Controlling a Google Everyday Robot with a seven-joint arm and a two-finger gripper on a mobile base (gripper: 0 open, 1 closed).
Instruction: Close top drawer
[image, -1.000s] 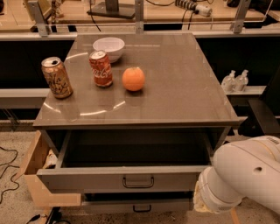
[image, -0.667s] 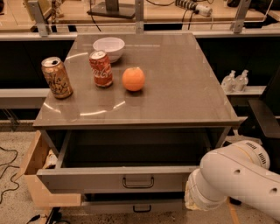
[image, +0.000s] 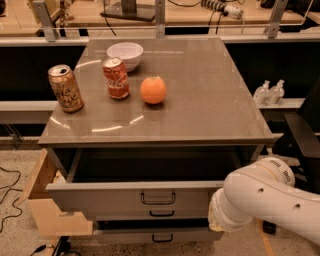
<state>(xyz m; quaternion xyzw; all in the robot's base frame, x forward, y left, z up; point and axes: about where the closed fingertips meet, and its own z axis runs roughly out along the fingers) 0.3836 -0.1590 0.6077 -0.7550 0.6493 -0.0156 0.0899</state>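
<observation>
The top drawer (image: 100, 199) is a wide grey drawer with a tall flat front. It stands pulled out from the cabinet, and its deep grey box is open to view. A dark bar handle (image: 158, 198) sits at the centre of its front. My white arm (image: 260, 200) reaches in from the lower right, and its rounded end (image: 220, 217) is against the right end of the drawer front. My gripper shows at the arm's end, its beige fingers against the right end of the drawer front.
Two shorter grey drawers (image: 161, 213) (image: 162, 237) sit below. On the cabinet top (image: 210, 100) are a white bowl (image: 125, 52), a red can (image: 116, 78), a gold can (image: 65, 88) and an orange (image: 153, 90). A cardboard box (image: 42, 200) stands at the left, a dark chair (image: 302, 135) at the right.
My arm has swung left to the right end of the drawer front. The top drawer has slid a little way into the cabinet.
</observation>
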